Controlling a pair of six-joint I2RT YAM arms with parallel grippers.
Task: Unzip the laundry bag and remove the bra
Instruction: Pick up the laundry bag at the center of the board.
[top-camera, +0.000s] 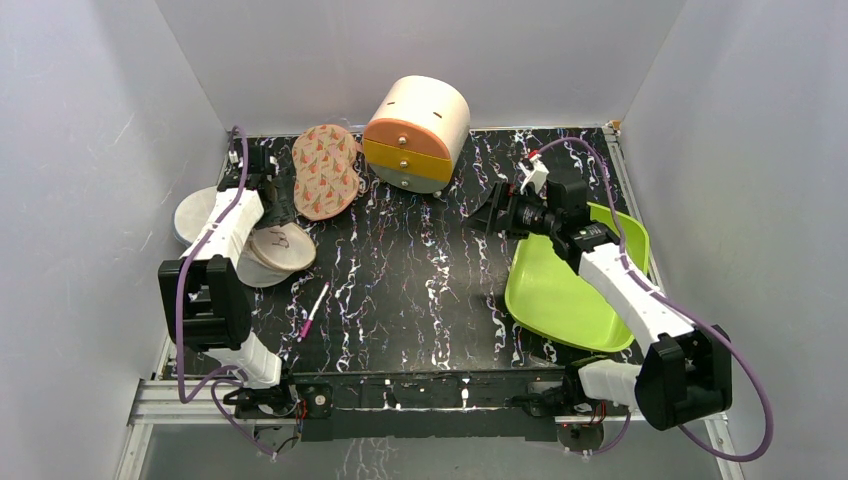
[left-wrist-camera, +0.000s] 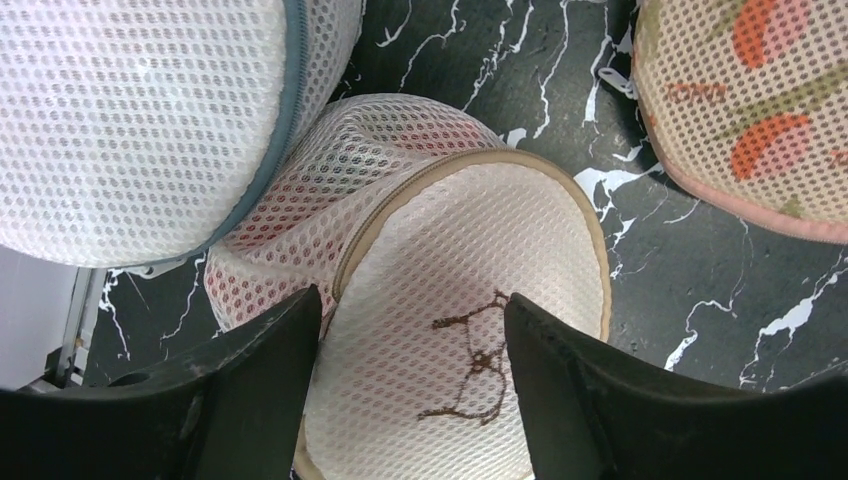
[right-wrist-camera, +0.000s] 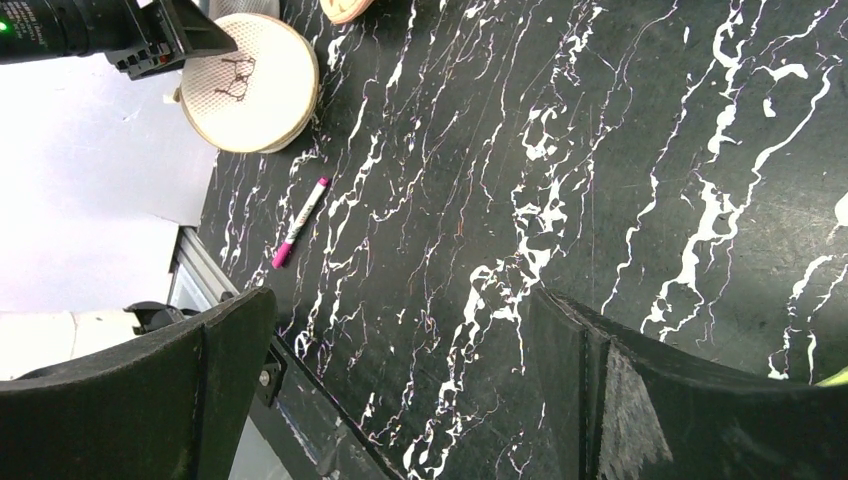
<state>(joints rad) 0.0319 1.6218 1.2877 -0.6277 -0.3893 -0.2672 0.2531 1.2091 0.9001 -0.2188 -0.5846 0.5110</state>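
Left wrist view, left tool (left-wrist-camera: 412, 300) with jaws apart astride the laundry bag (left-wrist-camera: 470, 250), bag lying at the left of the tabletop (left-wrist-camera: 700, 290) against a white mesh case (left-wrist-camera: 130, 120), red of the bra (left-wrist-camera: 285, 210) showing through its mesh, right tool (right-wrist-camera: 400, 300) wide open above the marbled tabletop

Taking the drawer cabinet (top-camera: 415, 133) at the back of the table (top-camera: 420, 285) as the mark, the peanut-shaped pad (top-camera: 325, 170) lies just left of it. The laundry bag (top-camera: 285, 247) sits farther left and in front, against the mesh case (top-camera: 192, 215), which is leftmost. The pen (top-camera: 313, 312) lies left and well in front of the cabinet, the tray (top-camera: 560, 290) right and in front
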